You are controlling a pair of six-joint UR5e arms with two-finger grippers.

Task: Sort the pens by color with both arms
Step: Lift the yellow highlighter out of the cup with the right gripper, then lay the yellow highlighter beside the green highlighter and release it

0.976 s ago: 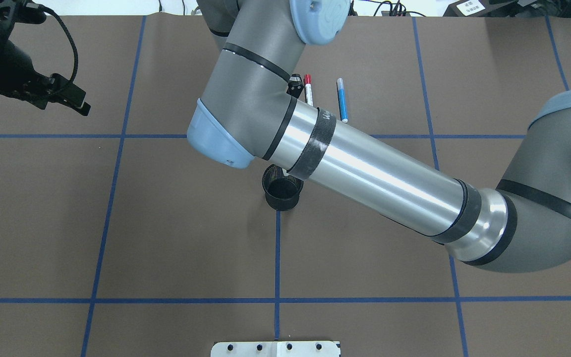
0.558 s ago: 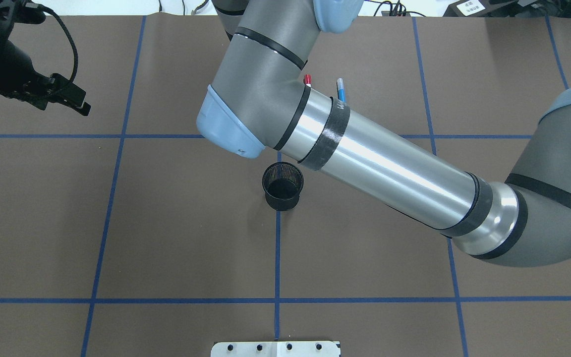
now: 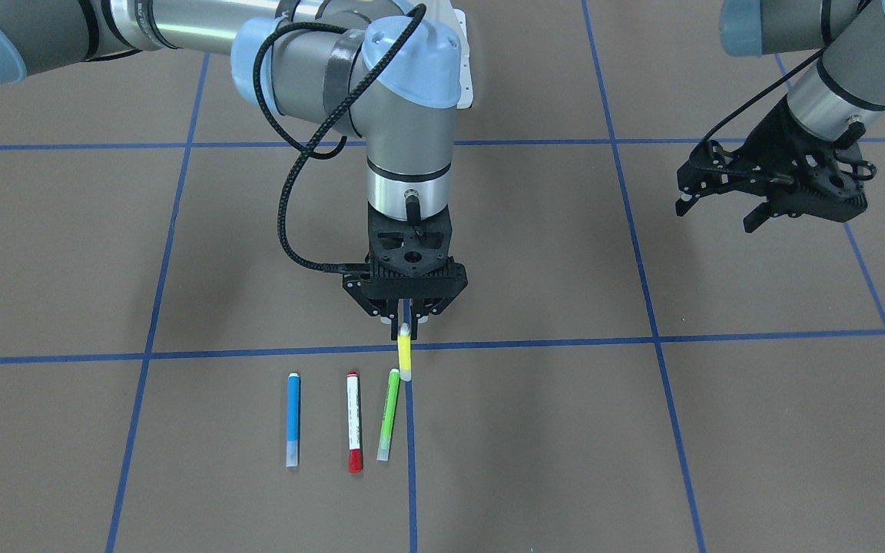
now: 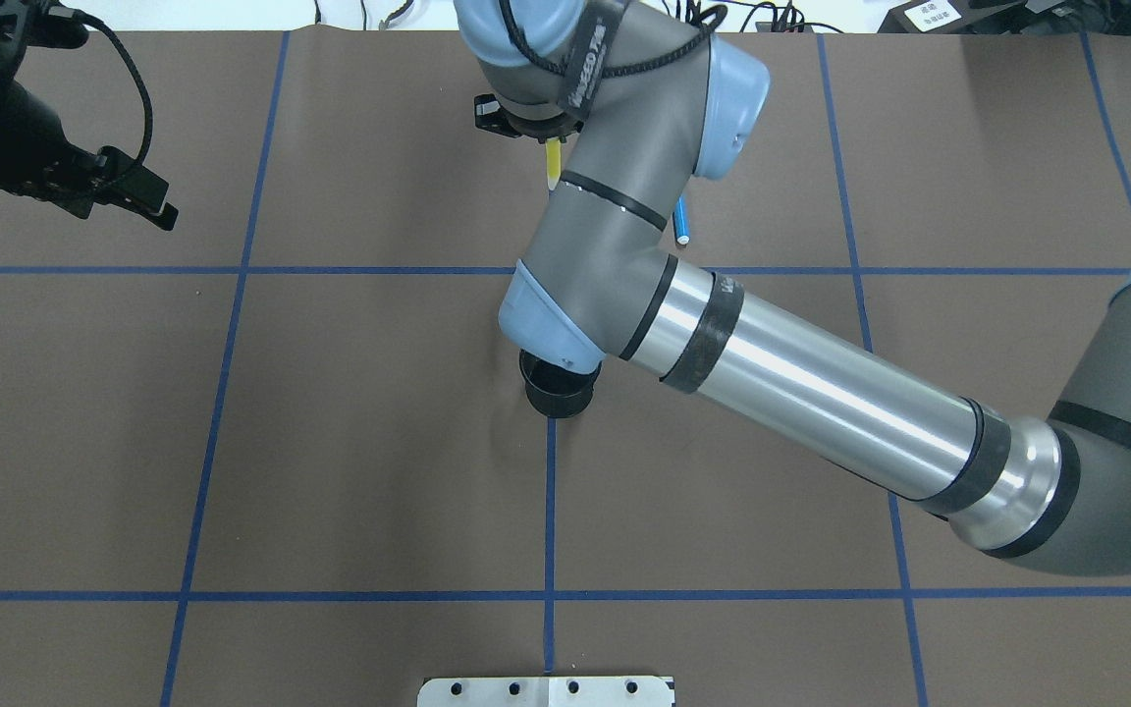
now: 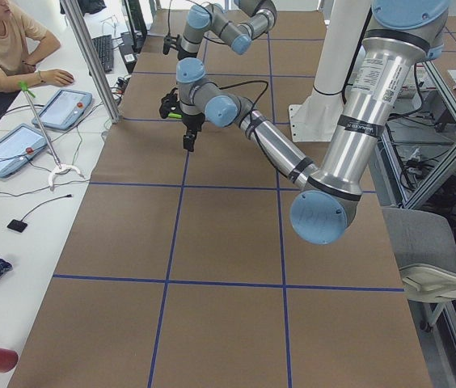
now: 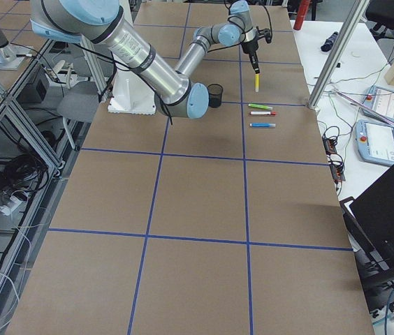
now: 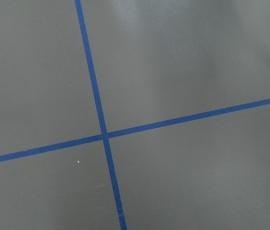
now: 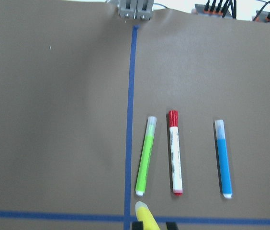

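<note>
Right arm (image 4: 821,393) reaches across the mat (image 3: 181,253) to its far side; right gripper (image 3: 406,319) points down at a tilt, fingers pinched on the top end of the yellow pen (image 3: 405,355). The pen hangs close to upright, long axis vertical, free end down; that end is well clear of the mat. It hangs in the air just past a crossing of tape lines, near the robot-side end of the green pen (image 3: 388,415).

The other three pens lie flat on the mat in a row, on the operators' side of the right gripper. Order from robot's left to right: green pen, red pen (image 3: 352,421), blue pen (image 3: 293,418); near one another, none touching. Their long axes run toward and away from the robot, close to parallel. The green pen is tilted a little, just beside a tape line (image 3: 410,461), its robot-side end the closer to it. The red pen has a white barrel, red cap pointing away from the robot. In the overhead view only a short piece of the blue pen shows past the arm.

Left gripper (image 3: 719,213) hovers over the mat, well apart on the robot's left; fingers spread, nothing between them. The left wrist view shows only mat and a tape crossing.

Cup (image 4: 556,393) stands upright nearer the robot's base, well apart from the pens; partly under the right arm's elbow in the overhead view.
</note>
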